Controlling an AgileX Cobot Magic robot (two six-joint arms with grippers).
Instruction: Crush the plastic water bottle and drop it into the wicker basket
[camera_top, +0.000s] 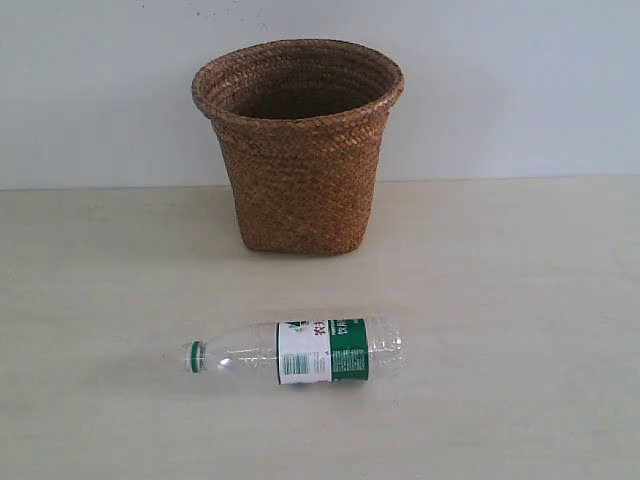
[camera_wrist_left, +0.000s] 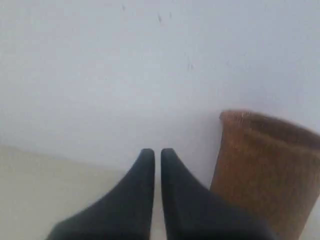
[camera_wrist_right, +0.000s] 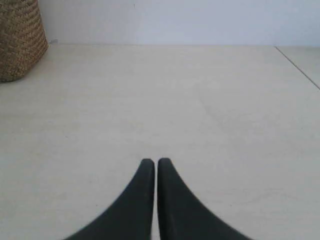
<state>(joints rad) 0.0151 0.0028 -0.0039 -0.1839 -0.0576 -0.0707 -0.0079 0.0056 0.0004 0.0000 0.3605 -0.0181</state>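
Observation:
The plastic water bottle (camera_top: 300, 351) lies on its side on the table in the exterior view, uncrushed, its green cap pointing left. Behind it the wicker basket (camera_top: 298, 145) stands upright against the wall, mouth open upward. Neither arm appears in the exterior view. My left gripper (camera_wrist_left: 157, 151) is shut with nothing between its dark fingers, and the wicker basket (camera_wrist_left: 265, 175) stands close beside it. My right gripper (camera_wrist_right: 154, 161) is also shut and empty over bare table, with the wicker basket (camera_wrist_right: 20, 37) far off at the frame's corner. Both wrist views miss the bottle.
A pale wooden table (camera_top: 520, 300) runs to a plain white wall (camera_top: 520, 90) behind the basket. In the right wrist view a seam or table edge (camera_wrist_right: 297, 67) runs diagonally at the far side.

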